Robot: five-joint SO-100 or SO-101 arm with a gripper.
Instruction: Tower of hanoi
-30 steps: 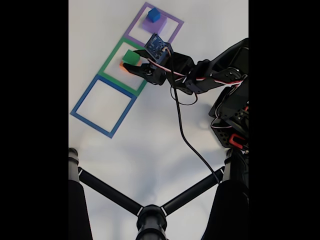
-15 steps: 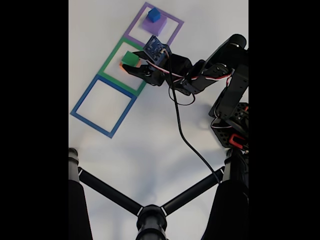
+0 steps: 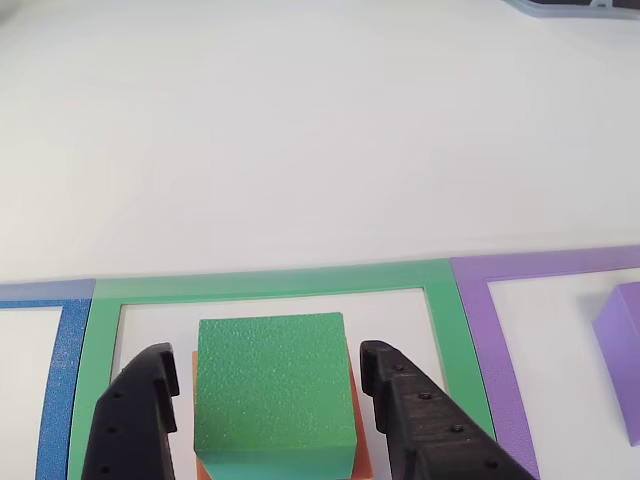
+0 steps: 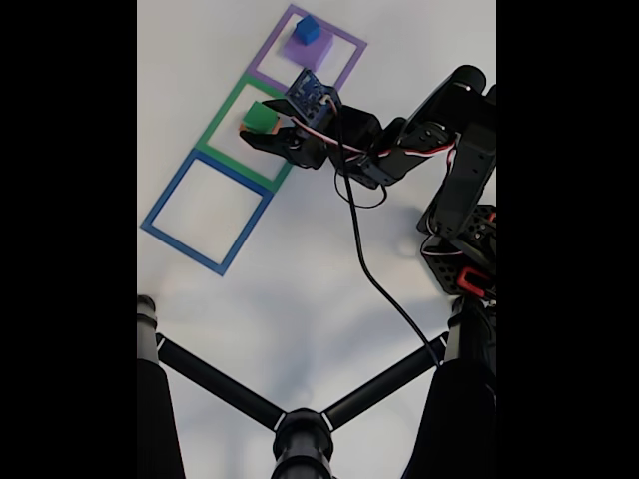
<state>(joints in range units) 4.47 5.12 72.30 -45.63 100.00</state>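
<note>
In the other view the green block (image 3: 275, 385) rests on the orange block (image 3: 359, 432), both inside the green frame (image 3: 270, 282). My gripper (image 3: 268, 352) is open, one black finger (image 3: 135, 420) on each side of the green block with narrow gaps. The purple block (image 3: 625, 345) shows at the right edge. In the fixed view the gripper (image 4: 268, 128) reaches over the green block (image 4: 261, 118) in the green frame (image 4: 218, 135). The small blue cube (image 4: 308, 31) sits on the purple block (image 4: 298, 52) inside the purple frame (image 4: 344, 60).
A blue frame (image 4: 160, 215) lies with nothing inside it, below left of the green one. The arm's base (image 4: 464, 249) stands at the right, with a black cable (image 4: 369, 269) trailing down. Black tripod legs (image 4: 300, 429) cross the bottom of the fixed view.
The arm has stretched forward and its elbow has risen. The gripper stayed in about the same place in the fixed view, and its fingers now flank the green block.
</note>
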